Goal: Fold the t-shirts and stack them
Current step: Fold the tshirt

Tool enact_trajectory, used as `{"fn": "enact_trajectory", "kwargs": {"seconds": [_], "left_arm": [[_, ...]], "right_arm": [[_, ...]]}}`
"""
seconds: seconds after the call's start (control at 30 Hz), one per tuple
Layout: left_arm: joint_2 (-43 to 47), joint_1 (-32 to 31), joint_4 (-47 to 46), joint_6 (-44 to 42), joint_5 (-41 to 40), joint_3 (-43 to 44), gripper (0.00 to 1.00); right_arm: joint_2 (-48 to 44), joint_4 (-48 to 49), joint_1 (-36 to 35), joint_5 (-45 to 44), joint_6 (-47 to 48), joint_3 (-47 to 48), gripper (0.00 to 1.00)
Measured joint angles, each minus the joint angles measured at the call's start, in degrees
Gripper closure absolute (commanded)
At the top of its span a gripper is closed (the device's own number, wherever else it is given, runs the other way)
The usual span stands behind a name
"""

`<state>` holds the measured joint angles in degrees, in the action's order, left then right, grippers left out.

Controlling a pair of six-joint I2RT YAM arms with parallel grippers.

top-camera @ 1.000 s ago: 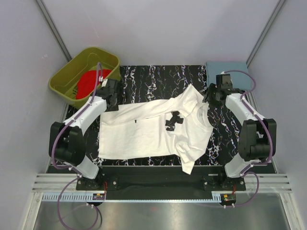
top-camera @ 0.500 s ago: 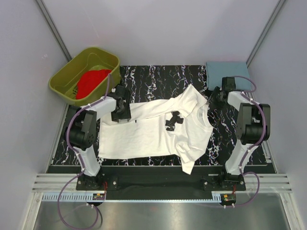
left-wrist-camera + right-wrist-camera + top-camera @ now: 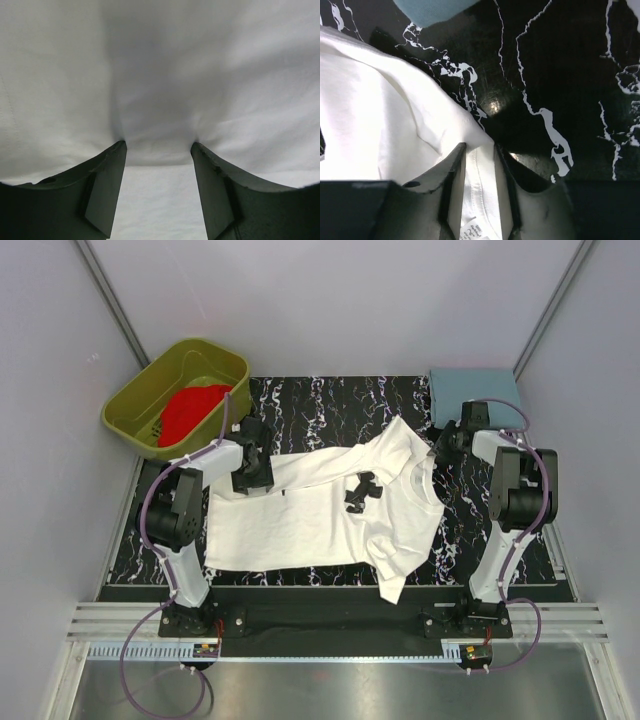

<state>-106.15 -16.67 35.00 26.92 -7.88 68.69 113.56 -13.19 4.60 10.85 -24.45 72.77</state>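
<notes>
From above, the white t-shirt (image 3: 300, 515) is lying spread across the black marbled table (image 3: 330, 405), collar toward the right and hem toward the left, with one sleeve hanging over the near edge. A small black mark (image 3: 362, 490) is showing on its chest. The red t-shirt (image 3: 190, 410) is sitting bunched inside the olive tub (image 3: 128, 408) at the far left corner, well apart from the white one. A blue-grey folded cloth (image 3: 475, 390) is resting at the far right corner.

The overhead view is placing the left claw (image 3: 254, 480) on the far corner of the hem and the right claw (image 3: 438, 452) at the collar side, but it is hiding how their fingers stand.

The left wrist view is filling that in: the left claw (image 3: 157, 147) is standing wide, its tips pressing into white cloth that is puckering up between them.

The right wrist view is showing the right claw (image 3: 480, 150) narrow, with the ribbed collar band and its label (image 3: 472, 230) lying in the gap; whether it is pinching the band I cannot tell. It is also catching the cloth's corner (image 3: 432, 7) at the top edge
</notes>
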Motion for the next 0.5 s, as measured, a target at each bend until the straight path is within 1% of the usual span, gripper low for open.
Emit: {"fn": "enact_trajectory", "kwargs": {"seconds": [0.03,0.1,0.13,0.33,0.5], "left_arm": [[0.0,0.0,0.0,0.1,0.0,0.0,0.38],[0.0,0.0,0.0,0.2,0.0,0.0,0.37],[0.0,0.0,0.0,0.3,-0.1,0.0,0.37],[-0.1,0.0,0.0,1.2,-0.4,0.1,0.36],[-0.5,0.1,0.4,1.7,-0.5,0.6,0.35]], "right_arm": [[0.1,-0.2,0.0,0.0,-0.2,0.2,0.82],[0.5,-0.6,0.1,-0.2,0.0,0.7,0.93],[0.6,-1.0,0.3,-0.5,0.0,1.0,1.00],[0.2,-5.4,2.1,-4.4,-0.3,1.4,1.00],[-2.7,-8.9,2.8,-9.0,-0.3,0.7,1.00]]}}
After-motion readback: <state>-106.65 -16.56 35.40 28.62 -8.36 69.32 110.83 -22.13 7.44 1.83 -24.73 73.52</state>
